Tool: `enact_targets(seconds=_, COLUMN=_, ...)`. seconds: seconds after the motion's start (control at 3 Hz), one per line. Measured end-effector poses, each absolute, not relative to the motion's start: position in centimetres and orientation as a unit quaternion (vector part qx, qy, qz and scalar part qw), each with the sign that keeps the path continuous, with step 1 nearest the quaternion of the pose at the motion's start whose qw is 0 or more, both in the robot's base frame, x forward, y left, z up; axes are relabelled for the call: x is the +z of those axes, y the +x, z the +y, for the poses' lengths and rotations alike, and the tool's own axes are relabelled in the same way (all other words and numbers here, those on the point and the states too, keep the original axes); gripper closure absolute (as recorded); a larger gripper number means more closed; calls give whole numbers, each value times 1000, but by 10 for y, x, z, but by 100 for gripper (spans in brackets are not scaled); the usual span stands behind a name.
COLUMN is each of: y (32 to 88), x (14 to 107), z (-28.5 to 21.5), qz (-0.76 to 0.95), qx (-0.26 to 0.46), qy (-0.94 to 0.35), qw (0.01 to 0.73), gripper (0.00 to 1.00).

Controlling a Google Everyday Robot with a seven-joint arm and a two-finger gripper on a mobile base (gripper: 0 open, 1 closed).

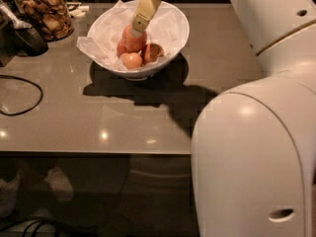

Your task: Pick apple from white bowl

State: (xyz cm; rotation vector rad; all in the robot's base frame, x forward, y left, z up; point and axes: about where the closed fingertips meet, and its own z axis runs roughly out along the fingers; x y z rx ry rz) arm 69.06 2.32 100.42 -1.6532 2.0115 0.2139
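Observation:
The white bowl (170, 46) stands at the back of the grey table, lined with crumpled white paper. The large red apple (132, 41) sits on top of smaller, paler apples (131, 60) inside it. My gripper (139, 24) comes down from the top of the view, and its tan fingertip (143, 11) rests right at the top of the red apple. The far side of the apple is hidden behind the finger.
A glass jar of brown snacks (47, 14) stands at the back left, with a dark scoop (27, 33) beside it. A black cable (22, 95) loops on the left of the table (98, 117). My white arm (256, 147) fills the right foreground.

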Motion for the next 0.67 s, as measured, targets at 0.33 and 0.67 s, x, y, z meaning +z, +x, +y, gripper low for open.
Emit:
enact_targets(seconds=0.33, y=699, x=1001, z=29, qz=747, qx=81, qy=-607, qw=261, gripper=11)
enact_targets(seconds=0.67, y=706, x=995, z=31, qz=753, qx=83, qy=-600, qw=257, gripper=25)
